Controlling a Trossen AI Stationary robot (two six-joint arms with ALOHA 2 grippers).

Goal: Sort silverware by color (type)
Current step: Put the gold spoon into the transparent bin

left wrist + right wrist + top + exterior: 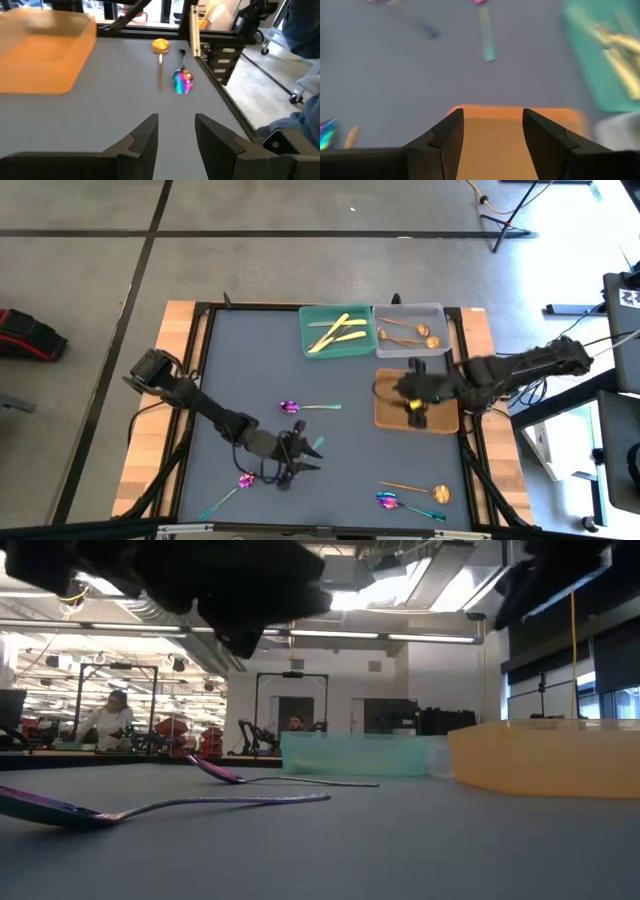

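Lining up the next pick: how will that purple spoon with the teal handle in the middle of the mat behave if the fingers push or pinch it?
The purple spoon looks like slim rigid metal, so probably stiff and light. It lies flat on the smooth mat, so a push would likely slide or spin it. In the low view its handle barely clears the surface, so pinching may slip.

Pale yellow-gold knives (pixel 335 333) lie crossed in the green tray (pixel 308 345); copper-gold spoons (pixel 405 335) rest in the grey tray (pixel 440 312). One iridescent spoon (pixel 308 407) lies just beyond the left gripper (pixel 300 452), another (pixel 232 489) just behind it. A copper spoon (pixel 418 491) and an iridescent spoon (pixel 408 505) lie side by side, well apart from it.
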